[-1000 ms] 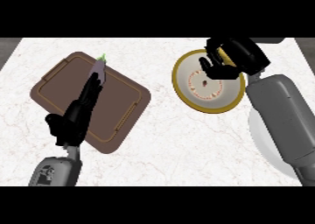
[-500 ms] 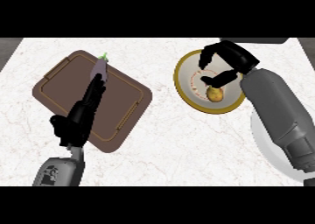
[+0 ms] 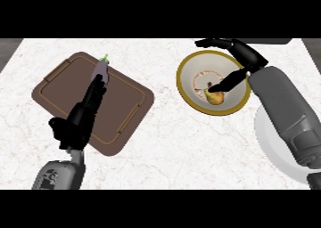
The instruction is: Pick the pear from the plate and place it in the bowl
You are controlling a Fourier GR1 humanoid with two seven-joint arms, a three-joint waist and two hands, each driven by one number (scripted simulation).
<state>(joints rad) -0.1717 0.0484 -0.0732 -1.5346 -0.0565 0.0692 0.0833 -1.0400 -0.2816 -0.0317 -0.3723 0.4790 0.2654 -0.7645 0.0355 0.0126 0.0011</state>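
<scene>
A small yellow-brown pear (image 3: 216, 96) lies on a round cream plate with a yellow-gold rim (image 3: 189, 62), resting toward the plate's lower right part, on the counter's right half. The robot's black right hand (image 3: 240, 52) hangs over the plate's upper right edge. One dark digit (image 3: 228, 82) slants down from the wrist side to the pear's top and appears to touch it, while the other fingers spread out past the plate's upper rim and hold nothing. They are not curled around the fruit. The grey right forearm (image 3: 287, 111) runs from the hand down the right side of the view. It crosses over a pale white bowl (image 3: 268, 142) that sits at the counter's right edge, just below and to the right of the plate, with much of the bowl hidden behind the arm.

Well apart on the left, a brown rounded-rectangle cutting board with a thin tan inset line (image 3: 130, 107) lies tilted on the white marbled counter (image 3: 170, 147). The black left hand (image 3: 81, 118) stretches long and straight up across the board, fingers extended and grasping nothing. At its far tip lies a small purple vegetable with a green stem (image 3: 101, 67), near the board's upper corner.
</scene>
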